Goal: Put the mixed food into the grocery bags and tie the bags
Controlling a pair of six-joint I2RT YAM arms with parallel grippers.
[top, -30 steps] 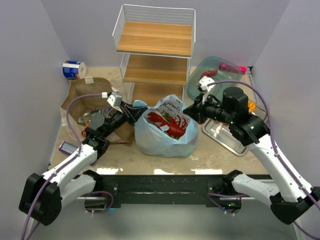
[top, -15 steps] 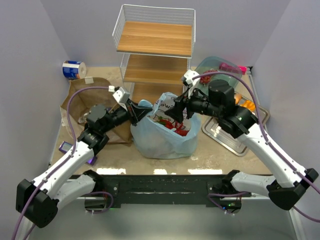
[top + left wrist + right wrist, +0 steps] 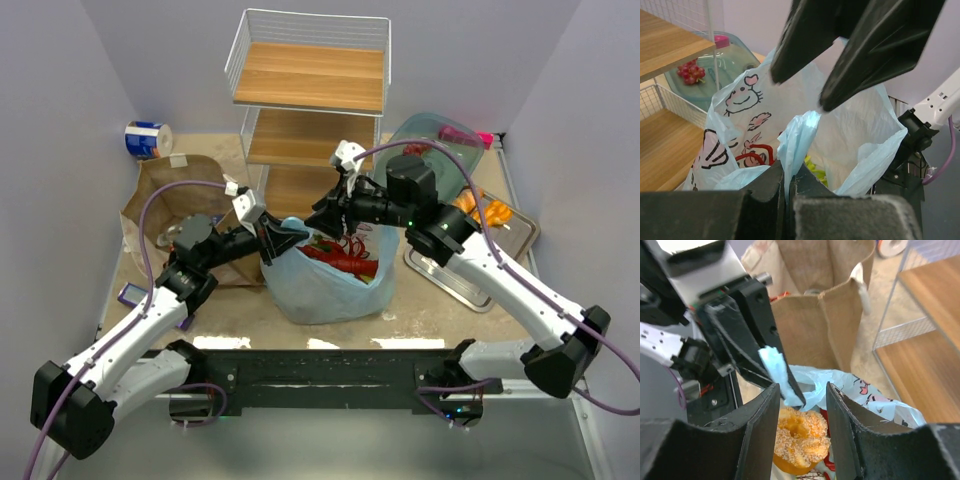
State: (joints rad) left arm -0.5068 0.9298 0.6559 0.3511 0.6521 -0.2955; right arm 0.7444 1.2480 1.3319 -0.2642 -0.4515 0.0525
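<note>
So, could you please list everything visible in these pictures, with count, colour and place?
plastic bag: one, light blue with printed figures, table centre
lobster: one, red, inside the plastic bag
doughnut: one, orange, sugared, inside the plastic bag
paper bag: one, brown, left side
tray: one, silver, right side
breads: count unclear, orange, on the tray
dish: one, teal see-through, back right
shelf rack: one, white wire with wooden shelves, back centre
roll: one, blue and white, back left corner
bar: one, purple, front left
left end effector: one, black, shut on the plastic bag's handle
right end effector: one, black, open above the bag's mouth
</note>
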